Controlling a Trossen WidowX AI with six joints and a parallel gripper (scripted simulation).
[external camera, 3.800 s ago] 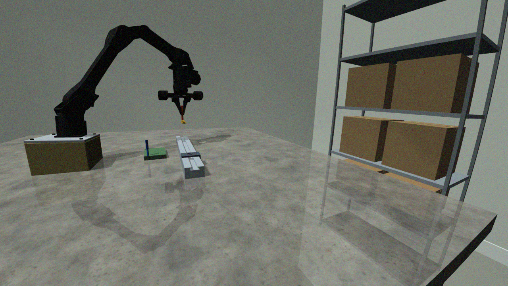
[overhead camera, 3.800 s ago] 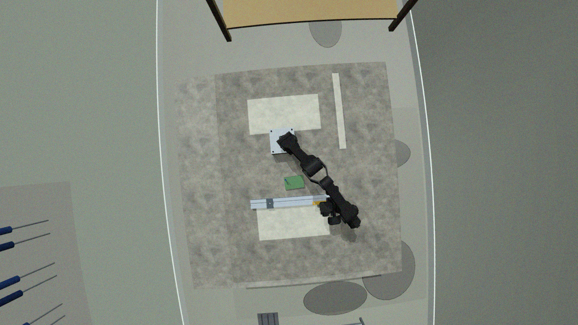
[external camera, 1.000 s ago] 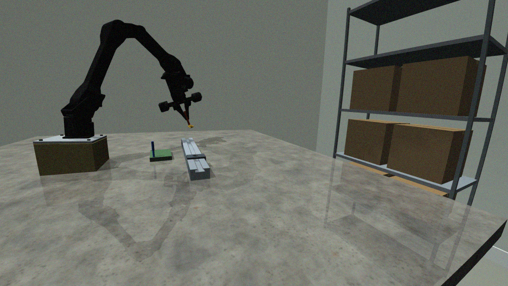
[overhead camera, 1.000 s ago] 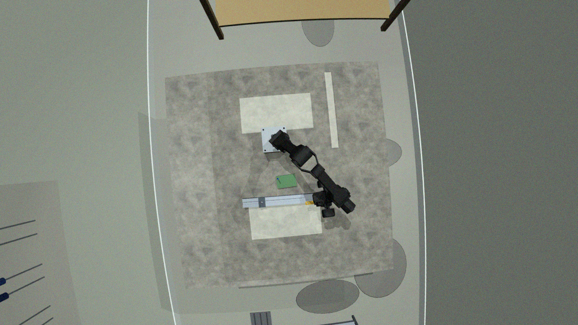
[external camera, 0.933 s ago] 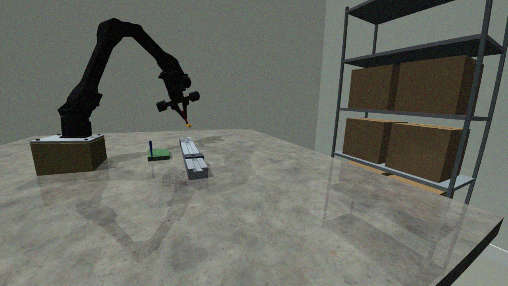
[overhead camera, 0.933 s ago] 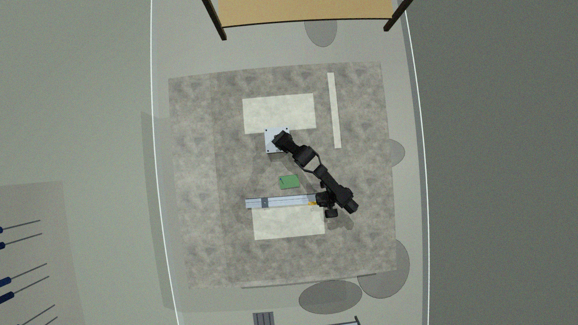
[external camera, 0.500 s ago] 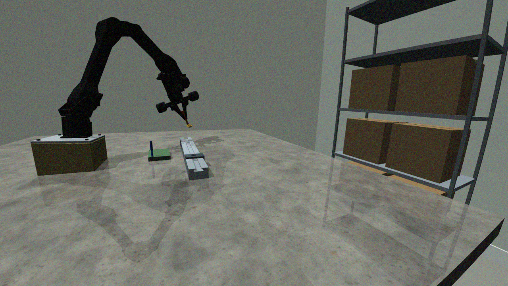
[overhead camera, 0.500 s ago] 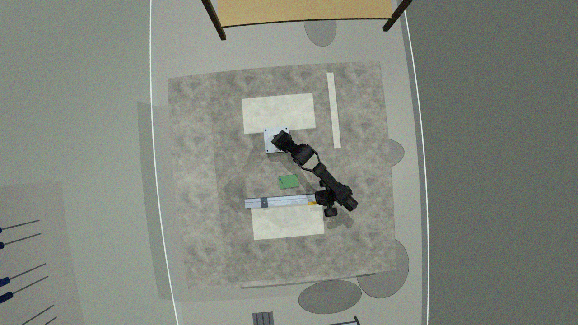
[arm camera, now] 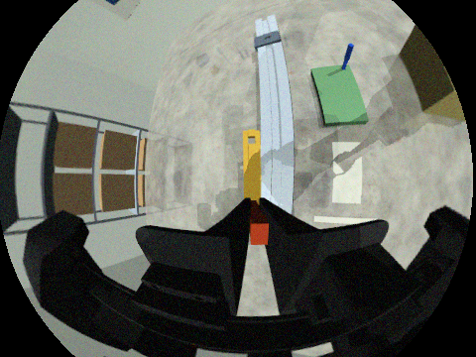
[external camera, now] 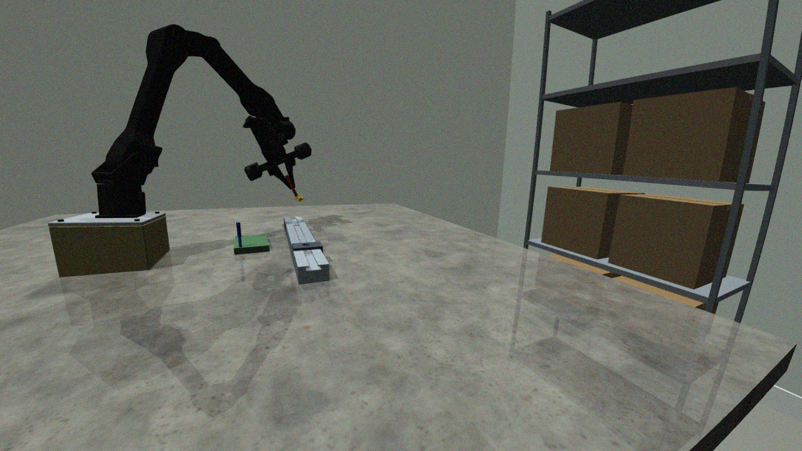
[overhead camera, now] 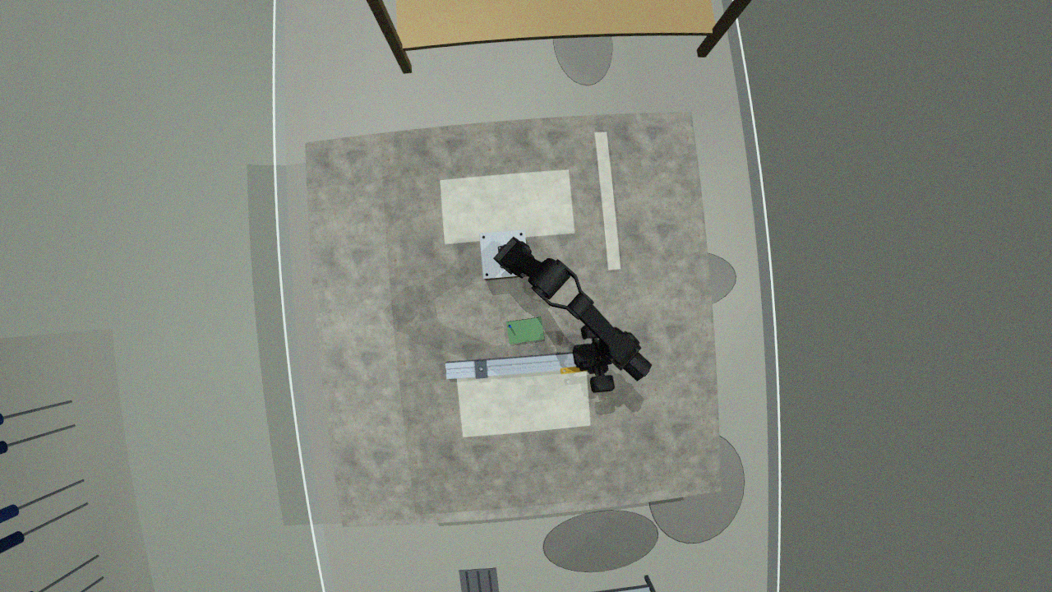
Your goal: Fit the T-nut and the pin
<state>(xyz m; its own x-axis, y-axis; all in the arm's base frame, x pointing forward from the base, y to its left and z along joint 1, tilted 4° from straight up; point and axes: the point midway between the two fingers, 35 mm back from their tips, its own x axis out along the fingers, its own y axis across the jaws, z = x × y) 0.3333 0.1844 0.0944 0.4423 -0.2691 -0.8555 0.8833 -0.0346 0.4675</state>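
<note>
One black gripper [overhead camera: 574,369] [external camera: 294,193] [arm camera: 254,202] is closed on the orange handle [external camera: 290,182] [arm camera: 259,233] of one yellow brass T-nut [overhead camera: 569,370] [external camera: 299,198] [arm camera: 252,166], which is in the air above the table, outside the slot. There is one long aluminum rail [overhead camera: 522,366] [external camera: 299,232] [arm camera: 277,109] with one dark bracket [overhead camera: 481,368] [external camera: 307,246] [arm camera: 268,39] across it. One blue thin pin [external camera: 239,234] [arm camera: 348,56] stands in one green rectangular tray [overhead camera: 531,330] [external camera: 256,244] [arm camera: 342,96]. On the grey rack [external camera: 539,134] [arm camera: 97,171] I count six brown boxes. I can read no brand or label.
</note>
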